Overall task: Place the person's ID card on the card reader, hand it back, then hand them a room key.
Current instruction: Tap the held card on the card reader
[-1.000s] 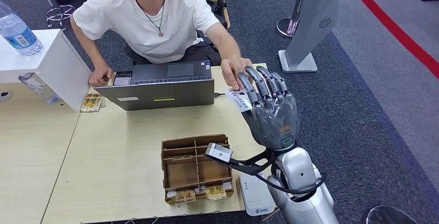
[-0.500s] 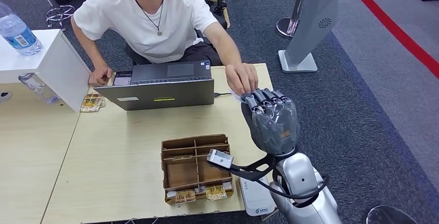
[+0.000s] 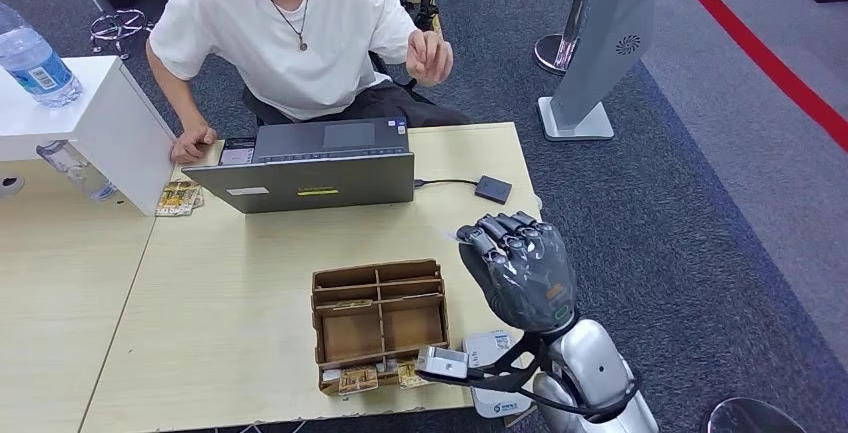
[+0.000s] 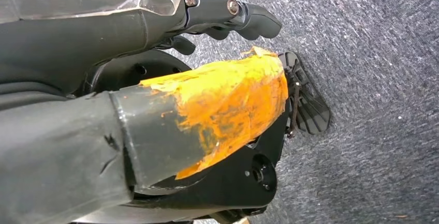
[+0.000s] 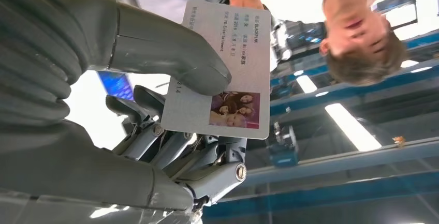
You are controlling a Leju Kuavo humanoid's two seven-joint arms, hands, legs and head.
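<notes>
White ID card [image 5: 220, 69] pinched in right hand [image 3: 517, 268], above table [image 3: 230, 283]

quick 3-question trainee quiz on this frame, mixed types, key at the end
1. True or false: the right hand holds the ID card between thumb and fingers.
2. Multiple choice: where does the small black card reader lie? A) inside the wooden organizer box; B) on the table beside the laptop, joined to it by a cable; C) in the person's hand.
3. Fill in: the person's raised hand is ____ the ID card (touching / apart from).

Key: 1 true; 2 B; 3 apart from.
</notes>
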